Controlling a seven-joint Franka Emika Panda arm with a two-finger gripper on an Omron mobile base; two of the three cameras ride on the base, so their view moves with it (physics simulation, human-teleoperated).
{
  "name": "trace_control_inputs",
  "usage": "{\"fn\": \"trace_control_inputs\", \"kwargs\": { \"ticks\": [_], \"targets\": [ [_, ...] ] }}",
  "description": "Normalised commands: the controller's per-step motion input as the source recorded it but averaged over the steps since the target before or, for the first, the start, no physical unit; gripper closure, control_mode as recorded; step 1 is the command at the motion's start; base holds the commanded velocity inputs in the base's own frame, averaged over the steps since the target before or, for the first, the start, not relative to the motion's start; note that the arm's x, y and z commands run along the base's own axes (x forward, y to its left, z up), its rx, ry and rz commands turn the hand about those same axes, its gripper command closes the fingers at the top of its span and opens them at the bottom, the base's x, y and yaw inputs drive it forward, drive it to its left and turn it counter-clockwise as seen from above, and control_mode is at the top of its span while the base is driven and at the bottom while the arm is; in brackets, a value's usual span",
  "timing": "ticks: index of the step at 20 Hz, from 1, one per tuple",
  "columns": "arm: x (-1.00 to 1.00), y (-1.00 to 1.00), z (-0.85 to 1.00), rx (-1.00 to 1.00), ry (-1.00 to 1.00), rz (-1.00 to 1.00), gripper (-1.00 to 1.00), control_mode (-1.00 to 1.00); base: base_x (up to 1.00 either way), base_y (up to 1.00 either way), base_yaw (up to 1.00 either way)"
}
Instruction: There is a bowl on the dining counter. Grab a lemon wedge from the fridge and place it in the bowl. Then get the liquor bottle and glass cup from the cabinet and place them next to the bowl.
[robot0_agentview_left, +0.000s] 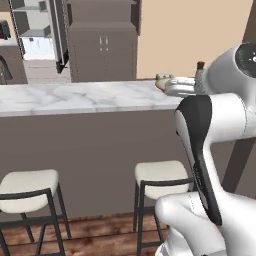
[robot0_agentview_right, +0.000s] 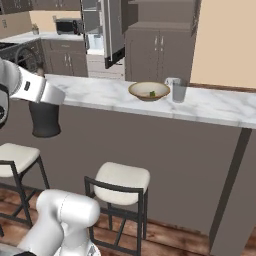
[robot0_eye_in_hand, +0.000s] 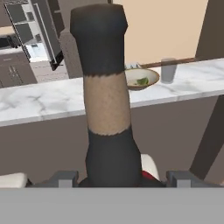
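My gripper (robot0_eye_in_hand: 122, 178) is shut on the liquor bottle (robot0_eye_in_hand: 105, 100), a dark bottle with a tan band. It stands upright between the fingers (robot0_eye_in_hand: 65, 178) and is held in front of the dining counter (robot0_agentview_right: 100, 95). Its dark rounded body (robot0_agentview_right: 45, 120) hangs below the hand at the left. On the counter sits the tan bowl (robot0_agentview_right: 149, 91) with a green lemon wedge (robot0_agentview_right: 152, 93) inside. The glass cup (robot0_agentview_right: 179, 90) stands just right of the bowl. The bowl (robot0_eye_in_hand: 142, 78) and the cup (robot0_eye_in_hand: 167, 70) lie ahead of the bottle, slightly right.
Two white-seated bar stools (robot0_agentview_right: 122, 182) (robot0_agentview_left: 27, 185) stand against the counter's front. Behind the counter are the fridge (robot0_agentview_right: 107, 30) with its door open and the taupe cabinet (robot0_agentview_right: 160, 50). A dark post (robot0_agentview_right: 230, 190) supports the counter's right end.
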Motion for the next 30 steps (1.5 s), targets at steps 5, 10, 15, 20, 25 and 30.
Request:
{"fn": "trace_control_inputs", "kwargs": {
  "ticks": [5, 10, 15, 20, 25, 30],
  "targets": [
    [1.00, 0.00, 0.00, 0.00, 0.00, 0.00, 1.00, -1.00, 0.00, 0.00, 0.00],
    [1.00, -0.26, 0.01, 0.00, -0.01, 0.00, 1.00, -1.00, 0.00, 0.00, 0.00],
    [0.99, -0.34, 0.00, 0.00, -0.01, 0.05, 1.00, -1.00, 0.00, 0.00, 0.00],
    [0.78, -0.06, -0.07, -0.03, -0.04, 0.02, 1.00, -1.00, 0.00, 0.00, 0.00],
    [0.35, 0.00, 0.00, -0.01, -0.07, 0.00, 1.00, -1.00, 0.00, 0.00, 0.00],
    [0.72, 0.00, -0.11, -0.06, -0.01, 0.00, 1.00, -1.00, 0.00, 0.00, 0.00]
  ]
}}
